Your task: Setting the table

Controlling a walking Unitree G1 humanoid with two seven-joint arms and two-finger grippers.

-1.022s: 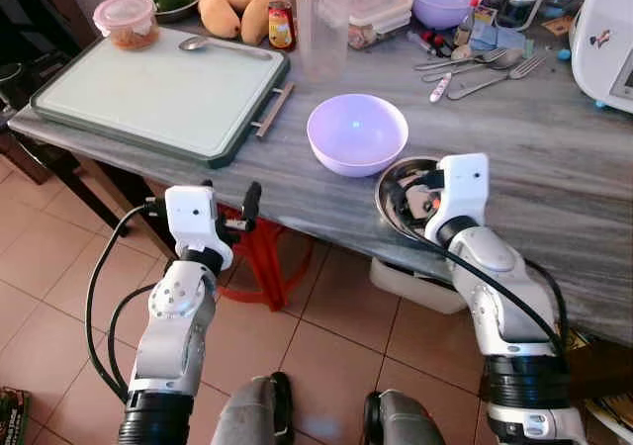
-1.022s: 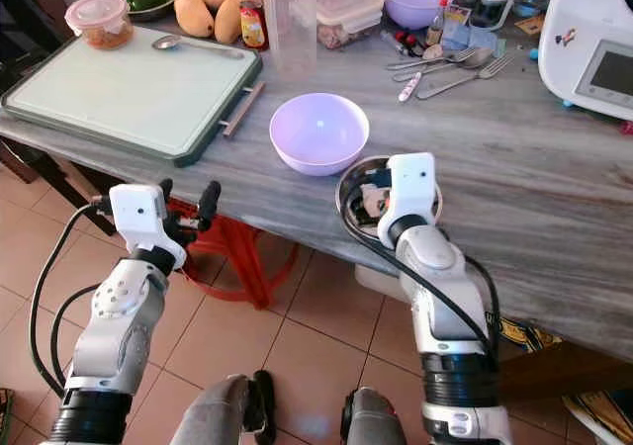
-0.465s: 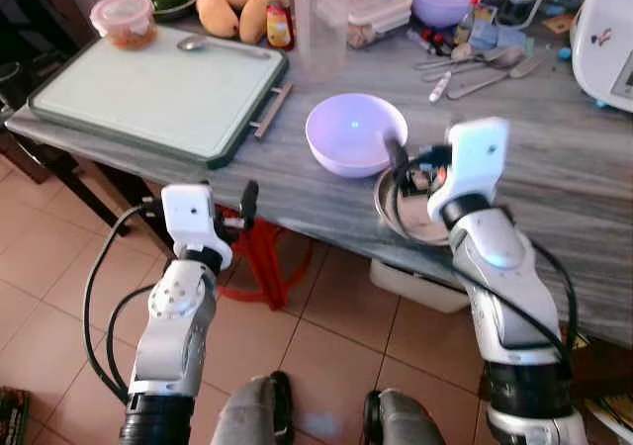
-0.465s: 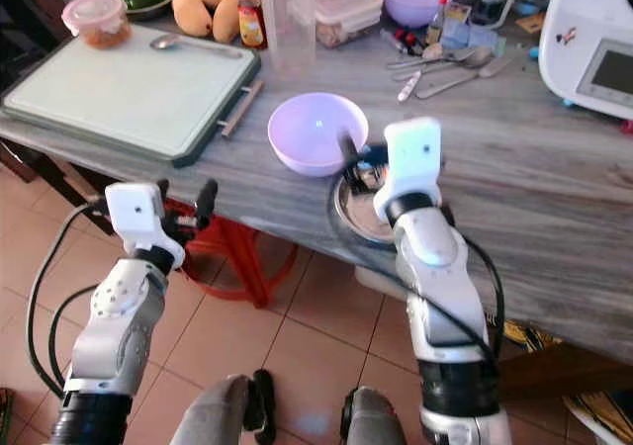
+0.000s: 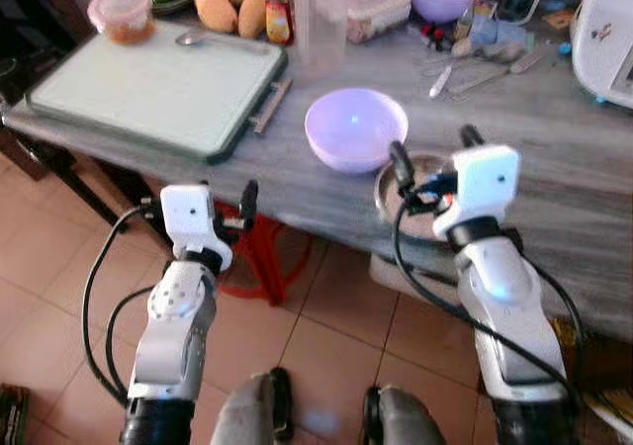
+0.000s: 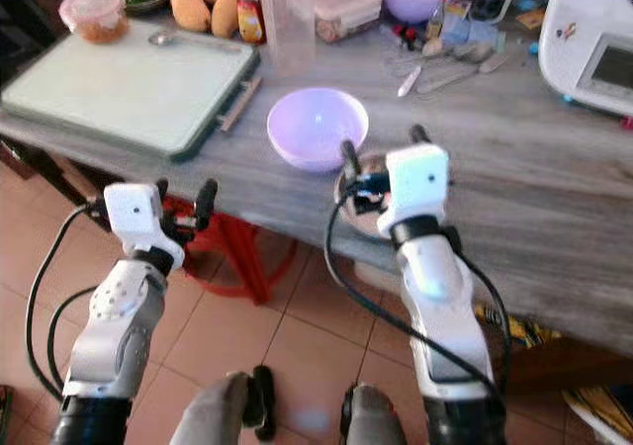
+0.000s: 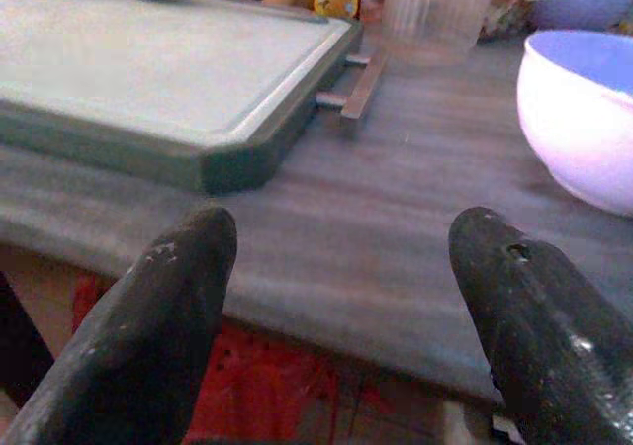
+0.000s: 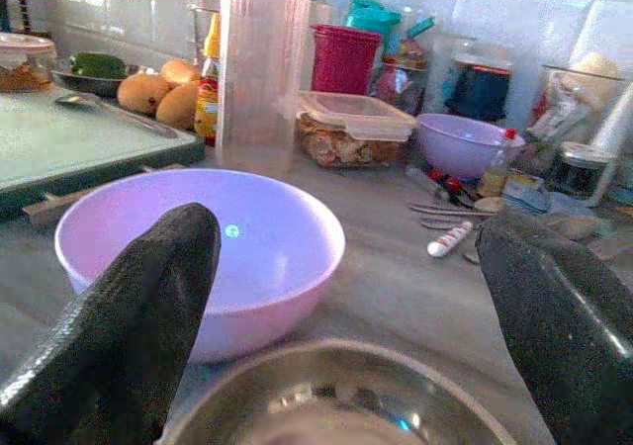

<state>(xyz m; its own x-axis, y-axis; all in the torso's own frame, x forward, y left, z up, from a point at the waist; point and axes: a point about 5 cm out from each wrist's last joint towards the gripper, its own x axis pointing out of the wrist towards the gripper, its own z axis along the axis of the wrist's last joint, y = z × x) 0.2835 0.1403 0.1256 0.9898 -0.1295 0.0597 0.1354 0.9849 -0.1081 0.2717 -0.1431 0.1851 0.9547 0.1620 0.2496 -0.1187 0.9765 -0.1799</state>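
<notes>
Right gripper (image 5: 433,158) lifted off steel bowl (image 8: 336,405), seemingly empty

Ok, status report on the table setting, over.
Right gripper open, fingers above the steel bowl at the table edge. Left gripper open, idle short of the table. Lilac bowl touching the steel one, tight quarters.

Lighting even and soft — daylight quality, no hard shadows on the grey table (image 5: 554,168). Head views slightly motion-blurred throughout; far clutter smeared. A small bright glint sits inside the lilac bowl (image 5: 356,129). Wrist views sharper at mid-distance, but near fingers (image 8: 119,307) out of focus — tiled wall (image 8: 514,10) brightly lit.
</notes>
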